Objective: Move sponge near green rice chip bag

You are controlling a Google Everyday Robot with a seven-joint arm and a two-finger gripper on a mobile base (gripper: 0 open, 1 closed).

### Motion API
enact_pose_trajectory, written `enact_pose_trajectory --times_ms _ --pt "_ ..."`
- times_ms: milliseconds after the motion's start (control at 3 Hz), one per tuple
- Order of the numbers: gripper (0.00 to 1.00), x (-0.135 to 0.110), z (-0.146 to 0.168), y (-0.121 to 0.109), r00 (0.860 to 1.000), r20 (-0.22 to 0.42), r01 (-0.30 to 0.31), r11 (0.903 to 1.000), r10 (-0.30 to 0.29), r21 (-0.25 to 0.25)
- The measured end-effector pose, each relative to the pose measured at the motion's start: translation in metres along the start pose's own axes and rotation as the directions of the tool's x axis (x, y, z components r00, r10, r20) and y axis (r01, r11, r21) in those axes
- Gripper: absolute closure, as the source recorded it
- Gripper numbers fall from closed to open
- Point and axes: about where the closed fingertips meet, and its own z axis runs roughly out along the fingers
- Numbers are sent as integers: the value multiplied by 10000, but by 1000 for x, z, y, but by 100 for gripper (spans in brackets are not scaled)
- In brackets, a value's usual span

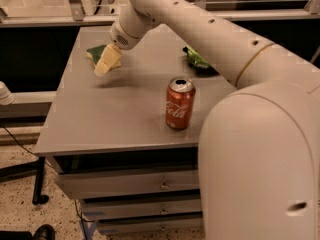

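The sponge, dark green over pale yellow, lies at the table's back left. My gripper hangs from the white arm right over the sponge's near right part and covers it. I cannot tell whether it touches the sponge. The green rice chip bag lies at the back right. The arm hides most of it, and only a green corner shows.
A red Coca-Cola can stands upright in the middle right of the grey table. My white arm crosses above the table's back right. Drawers sit below the front edge. A metal rail runs behind the table.
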Motion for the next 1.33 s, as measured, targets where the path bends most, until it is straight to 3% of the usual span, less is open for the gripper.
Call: enact_pose_trajectory --times_ms 333,667,1333 --pt "0 3 21 -5 9993 -94 -375 9993 375 -67" --pt "17 5 30 -9 9975 -62 -711 9974 710 -71" --pt "64 6 34 -4 9945 5 -1047 9944 1048 -155"
